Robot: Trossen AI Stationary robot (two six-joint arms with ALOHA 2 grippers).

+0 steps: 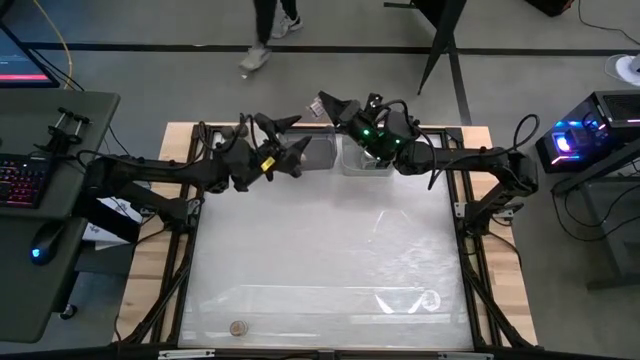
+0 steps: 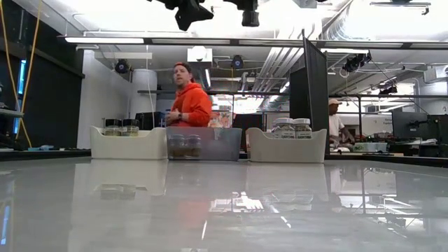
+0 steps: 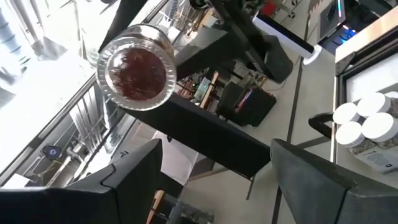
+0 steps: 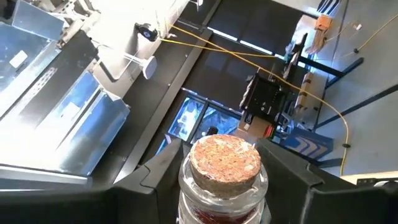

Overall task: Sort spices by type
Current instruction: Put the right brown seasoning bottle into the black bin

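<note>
My right gripper (image 1: 335,108) is raised over the table's far edge, shut on a cork-capped jar (image 4: 224,165) of red spice. The left wrist view shows that jar's round bottom (image 3: 137,68). My left gripper (image 1: 290,150) is beside it, a little to the left. It is open and empty, and its fingers (image 3: 134,171) point at the held jar. Another cork-capped jar (image 1: 238,327) stands alone on its base near the table's near edge. White-capped jars (image 3: 367,121) sit in the right-hand white bin (image 2: 287,147). My right gripper pinches the cork-capped jar by its glass body (image 4: 214,208), just below the cork, one finger (image 4: 155,177) on each side. The jar is lifted clear of the table and the bins. Its cork end faces the wrist camera and its bottom faces my left gripper.
Three bins stand in a row along the far edge: a white bin (image 2: 129,145) with dark-capped jars, a grey bin (image 2: 203,143) with jars and the white bin on the right. A person in an orange top (image 2: 190,103) is beyond the table. The wide glossy tabletop (image 1: 320,250) lies bare in the middle.
</note>
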